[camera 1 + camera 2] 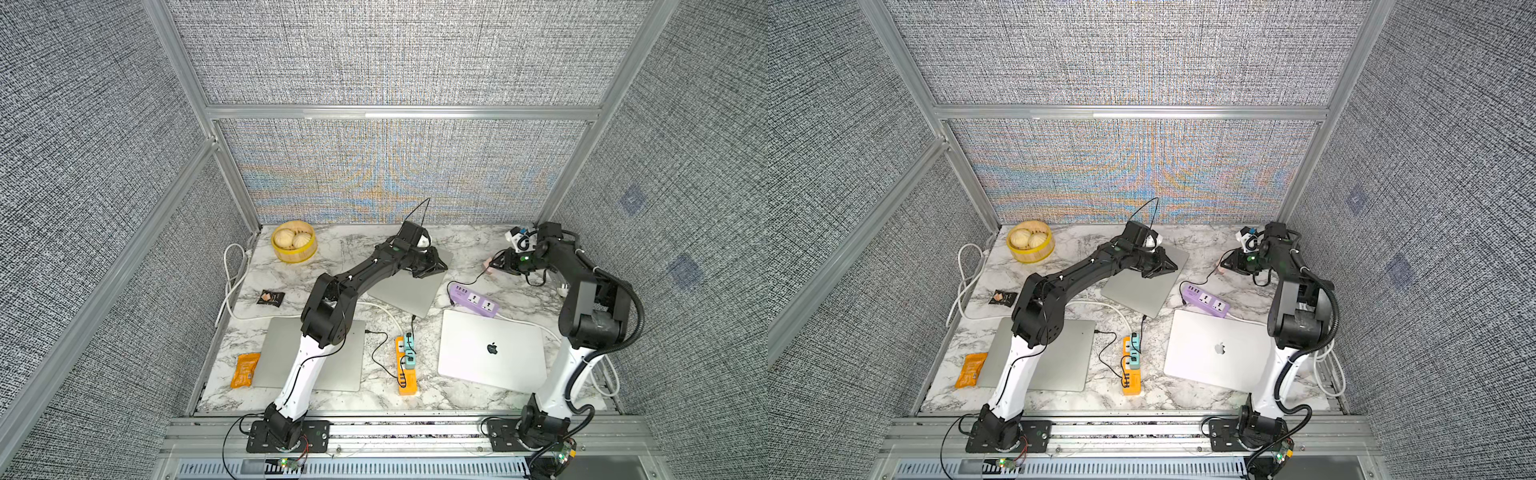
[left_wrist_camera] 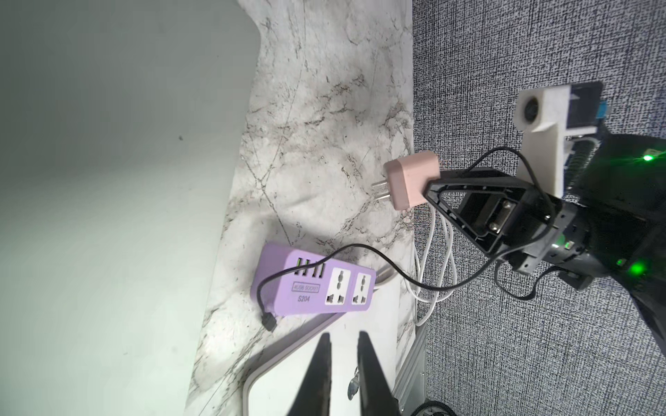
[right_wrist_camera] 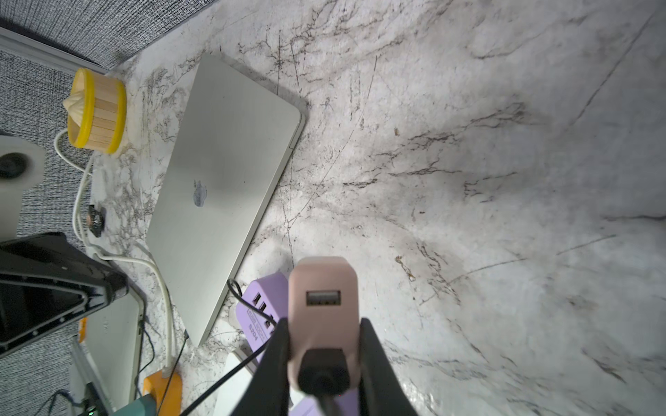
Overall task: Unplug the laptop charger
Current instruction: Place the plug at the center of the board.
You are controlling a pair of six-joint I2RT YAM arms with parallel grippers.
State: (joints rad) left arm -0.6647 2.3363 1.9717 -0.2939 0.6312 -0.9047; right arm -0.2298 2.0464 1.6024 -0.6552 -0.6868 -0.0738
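- The pink cube-shaped laptop charger (image 2: 411, 182) is up off the marble-patterned table (image 1: 457, 245), over its far right part. Its two metal prongs are bare and well apart from any socket.
- The right gripper (image 3: 324, 331) is clamped on the charger's body, one finger on each side, with the USB port facing the wrist camera.
- A black cable (image 2: 364, 248) runs from the charger's back end. Its loose plug lies on the table just beside the purple plastic power strip (image 2: 313, 284).
- That strip sits nearer than the charger, between the far silver closed laptop (image 1: 407, 291) and the near right silver laptop with the apple logo (image 1: 492, 349).
- The left gripper (image 2: 344, 338) is over the far laptop's right edge, its jaws parted by a narrow gap and gripping nothing.
- Further left in both top views are an orange power strip with teal plugs (image 1: 405, 365), a third silver laptop (image 1: 332, 361) and a round bamboo steamer with buns (image 1: 294, 241).
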